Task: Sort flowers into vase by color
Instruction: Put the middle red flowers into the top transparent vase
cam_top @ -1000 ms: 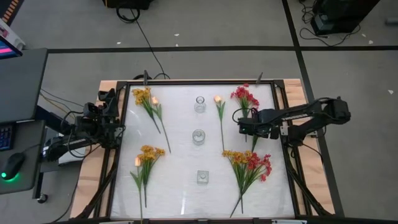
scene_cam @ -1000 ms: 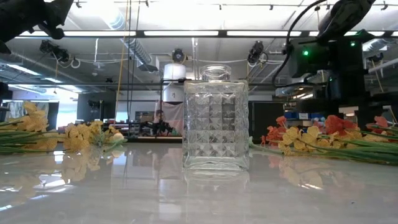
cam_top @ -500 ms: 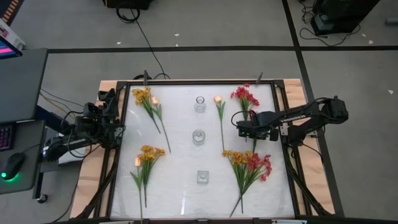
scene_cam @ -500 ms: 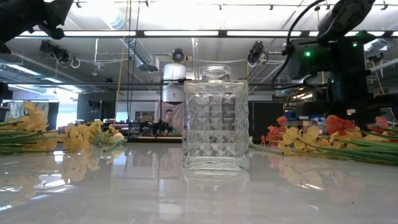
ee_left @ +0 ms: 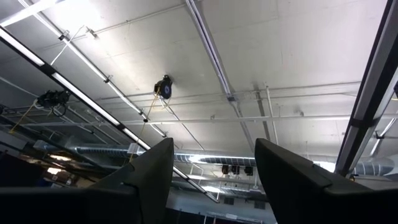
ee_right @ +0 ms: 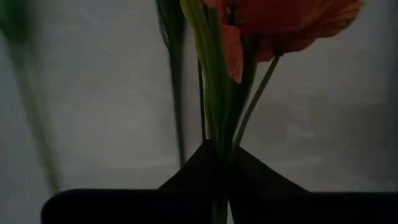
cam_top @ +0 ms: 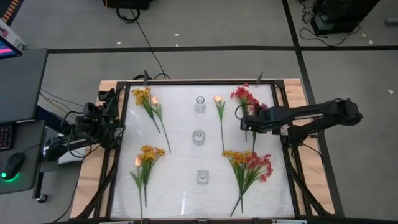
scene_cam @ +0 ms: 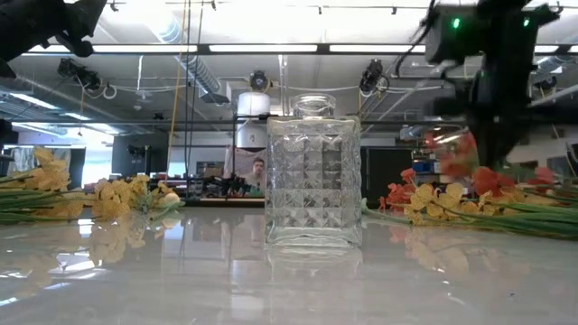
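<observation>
My right gripper [cam_top: 247,122] is shut on a red-blossomed sprig [cam_top: 244,96] at the table's far right. In the low view its blossoms [scene_cam: 454,152] show blurred above the table. Lying flat on the table are two yellow sprigs [cam_top: 148,102] [cam_top: 145,160], a peach bud on a stem [cam_top: 219,109] and a mixed yellow and red bunch [cam_top: 249,167]. Three glass vases [cam_top: 199,104] [cam_top: 198,137] [cam_top: 203,177] stand in a row down the middle. My left gripper [ee_left: 214,142] waits open at the table's left edge, pointing up at the ceiling. My right gripper pinches several thin green stems [ee_right: 219,134] of the red sprig between its two fingers [ee_right: 186,174], a little below the blossoms [ee_right: 280,18]. The fingers lie across the stems. The blossom end is raised off the table; where the lower stem rests I cannot tell.
The nearest vase [scene_cam: 312,171] fills the middle of the low view. The mixed bunch [scene_cam: 470,203] lies near my right arm, on its near side. The peach stem is just left of the right gripper. The dark frame [cam_top: 281,124] borders the table.
My right gripper has risen a little, and the arm has stretched out straighter. The red sprig's blossom end has risen off the table and shows blurred in the low view.
</observation>
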